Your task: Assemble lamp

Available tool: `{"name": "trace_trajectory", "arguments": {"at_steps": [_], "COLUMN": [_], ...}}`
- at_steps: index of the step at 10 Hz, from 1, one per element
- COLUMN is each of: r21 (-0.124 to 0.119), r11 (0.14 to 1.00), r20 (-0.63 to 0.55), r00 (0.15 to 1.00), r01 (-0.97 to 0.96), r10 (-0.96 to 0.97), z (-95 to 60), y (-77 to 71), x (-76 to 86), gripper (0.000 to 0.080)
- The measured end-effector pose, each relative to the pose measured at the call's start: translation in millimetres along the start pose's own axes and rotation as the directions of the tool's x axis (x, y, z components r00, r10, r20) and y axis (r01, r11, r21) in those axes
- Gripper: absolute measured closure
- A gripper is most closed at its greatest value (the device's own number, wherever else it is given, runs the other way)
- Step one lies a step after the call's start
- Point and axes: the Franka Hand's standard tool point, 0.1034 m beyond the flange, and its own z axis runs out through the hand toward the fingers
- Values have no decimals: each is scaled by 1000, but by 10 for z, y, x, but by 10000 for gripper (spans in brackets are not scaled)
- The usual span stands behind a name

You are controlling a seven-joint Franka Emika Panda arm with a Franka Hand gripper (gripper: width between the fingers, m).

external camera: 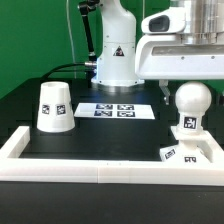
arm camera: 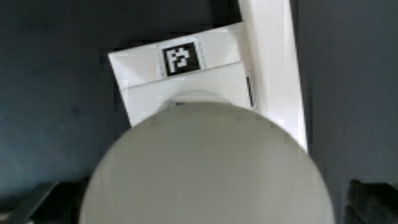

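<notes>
Nearest the exterior camera, a white frame (external camera: 100, 176) is seen running along the front of the black table (external camera: 110, 135), with raised sides at the exterior view's left and right. Just behind the front rail, at the exterior view's right, the flat angular lamp base (external camera: 187, 152) is seen resting in the corner against the frame, its tags facing forward. The round bulb (external camera: 190, 102) is seen standing upright on the base, a tag on its neck. At the exterior view's left, well apart from the base, the tapered shade (external camera: 54, 107) is set mouth down on the table, tags on its side. Farther back, between the two, the marker board (external camera: 113, 109) lies flat. Behind it stands the white robot pedestal (external camera: 116, 55) with a triangle sticker. The gripper (external camera: 183, 28) is held above the bulb at the exterior view's upper right; its fingers are wide open. In the wrist view the bulb's dome (arm camera: 210, 165) fills the foreground, with the tagged base (arm camera: 182, 62) beyond it beside the white rail (arm camera: 270, 60).
</notes>
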Motion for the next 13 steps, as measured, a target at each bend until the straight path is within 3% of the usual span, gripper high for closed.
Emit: {"name": "trace_trajectory", "arguments": {"at_steps": [4,7,10,13], "r21": [-2,-20,-39,-48], "r11": [972,873,638,448], "r20": [3,-18,-2,28], "r00": [972,873,638,450], "r01": [235,487,769,893], "r10": [-235,-487,-770,-893], "z": [18,17,35,43], "y": [29,0,14,44], "x": [1,32,37,34], "gripper": [101,101,101,101]}}
